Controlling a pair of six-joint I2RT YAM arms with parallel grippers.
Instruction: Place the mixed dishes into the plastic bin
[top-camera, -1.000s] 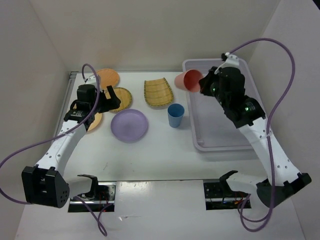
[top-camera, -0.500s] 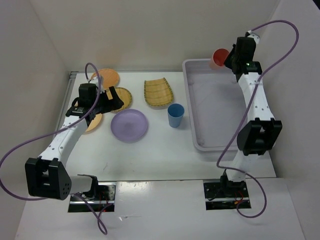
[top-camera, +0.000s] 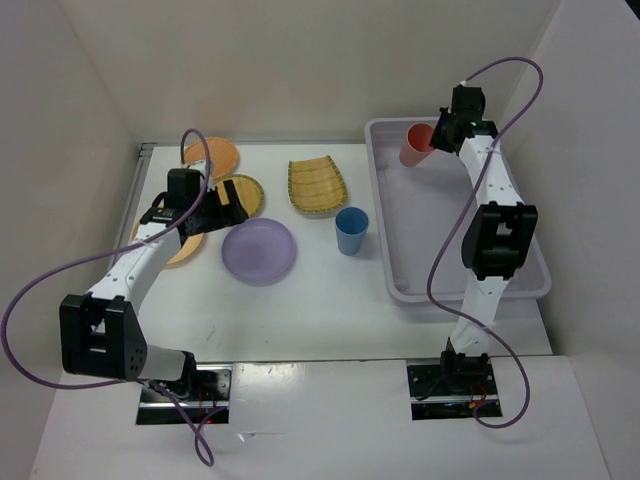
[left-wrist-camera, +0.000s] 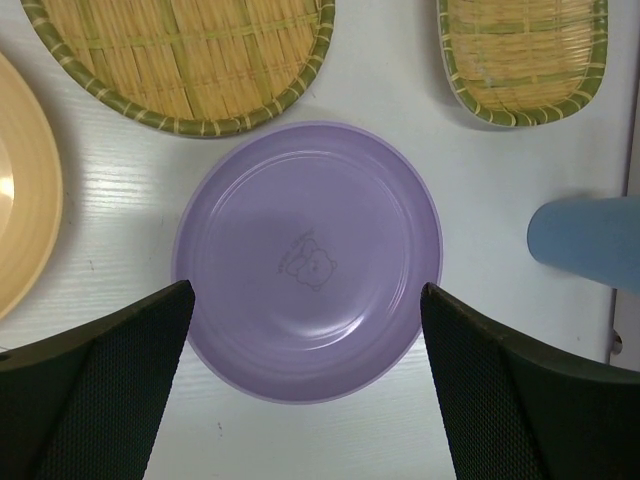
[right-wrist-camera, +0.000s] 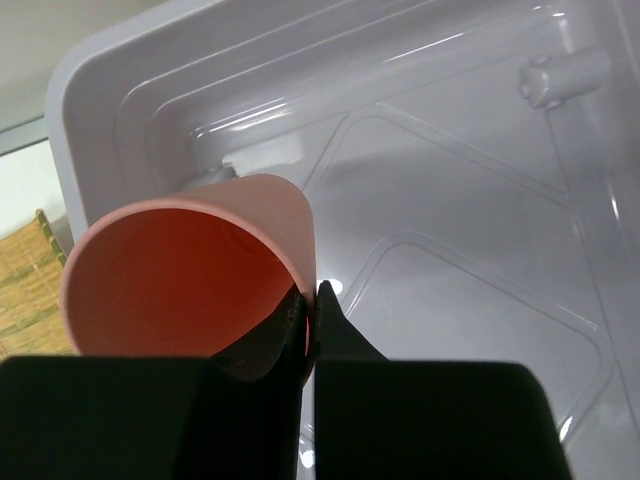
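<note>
My right gripper (top-camera: 438, 137) is shut on the wall of the coral cup (top-camera: 415, 146), one finger inside the rim, and holds it tilted above the far left corner of the plastic bin (top-camera: 425, 245). In the right wrist view the cup (right-wrist-camera: 190, 270) hangs over the bin floor (right-wrist-camera: 450, 200), pinched by the gripper (right-wrist-camera: 308, 295). My left gripper (top-camera: 225, 205) stands open above the lavender plate (top-camera: 259, 250). In the left wrist view the lavender plate (left-wrist-camera: 310, 260) lies on the table below and ahead of its gripper (left-wrist-camera: 305, 288), untouched.
A blue cup (top-camera: 351, 231) stands just left of the bin. A squarish woven plate (top-camera: 317, 185) and a round woven plate (top-camera: 243, 195) lie behind the lavender plate. Orange plates lie at the far left (top-camera: 215, 155) and under the left arm (top-camera: 185, 245).
The right arm stretched out to the bin's far end, carrying the coral cup down over the far left corner. The left gripper edged right.
</note>
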